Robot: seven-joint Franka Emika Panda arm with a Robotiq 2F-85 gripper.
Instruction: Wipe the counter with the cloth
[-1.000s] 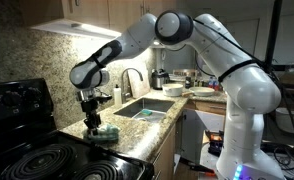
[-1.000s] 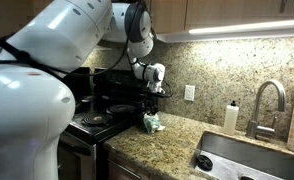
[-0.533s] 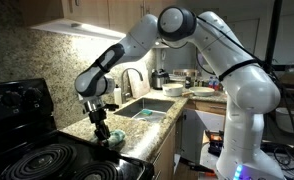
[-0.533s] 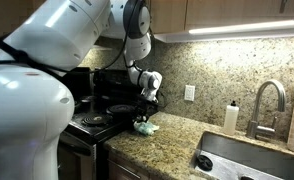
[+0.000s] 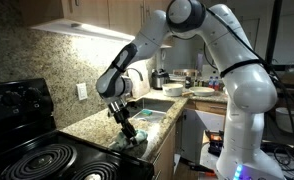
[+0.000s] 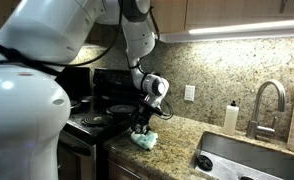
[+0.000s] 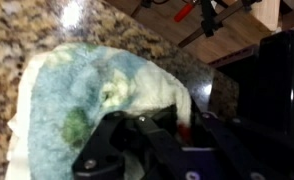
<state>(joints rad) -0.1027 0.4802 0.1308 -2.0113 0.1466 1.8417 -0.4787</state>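
A pale green and white cloth (image 5: 134, 135) lies bunched on the speckled granite counter (image 5: 97, 125) near its front edge. It also shows in the other exterior view (image 6: 144, 140) and fills the wrist view (image 7: 97, 100). My gripper (image 5: 127, 127) presses down on the cloth, shut on a fold of it (image 7: 162, 120). In an exterior view the gripper (image 6: 142, 128) sits just right of the black stove. The counter surface shows at the wrist view's top left (image 7: 22, 30).
A black stove (image 5: 47, 160) with coil burners borders the counter on one side, also visible in an exterior view (image 6: 97, 115). A steel sink (image 5: 147, 105) with a faucet (image 6: 267, 100) lies on the other side. A soap bottle (image 6: 230, 117) stands by the backsplash.
My gripper has dragged the cloth across the counter from near the wall by the stove toward the front edge.
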